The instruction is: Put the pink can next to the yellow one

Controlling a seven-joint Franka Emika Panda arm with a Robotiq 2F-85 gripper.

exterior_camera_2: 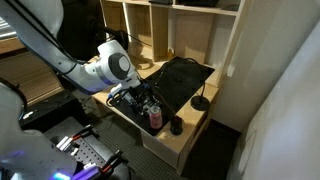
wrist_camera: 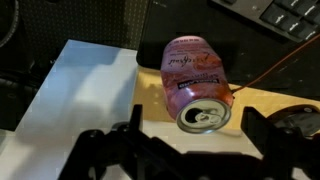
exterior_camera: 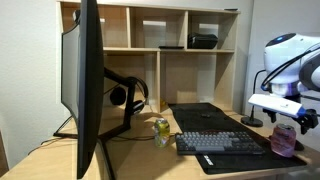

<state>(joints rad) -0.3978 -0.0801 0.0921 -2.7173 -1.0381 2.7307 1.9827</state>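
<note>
Gripper [wrist_camera: 192, 128] low in wrist view, jaws spread apart, flanking silvery top of pink can [wrist_camera: 195, 70]; contact with can not discernible. Pink can upright on wooden desk [wrist_camera: 265, 97], white side panel of desk just beside it, keyboard [wrist_camera: 290, 14] past it. In an exterior view, pink can [exterior_camera: 283, 139] at desk end under gripper and white arm [exterior_camera: 285, 55], keyboard between it and yellow can [exterior_camera: 160, 128], the two well apart. Yellow can near headphones [exterior_camera: 128, 95] on stand, beside monitor [exterior_camera: 88, 80]. Farthest back: shelf unit [exterior_camera: 150, 40], black box [exterior_camera: 202, 41] in one upper compartment.
</note>
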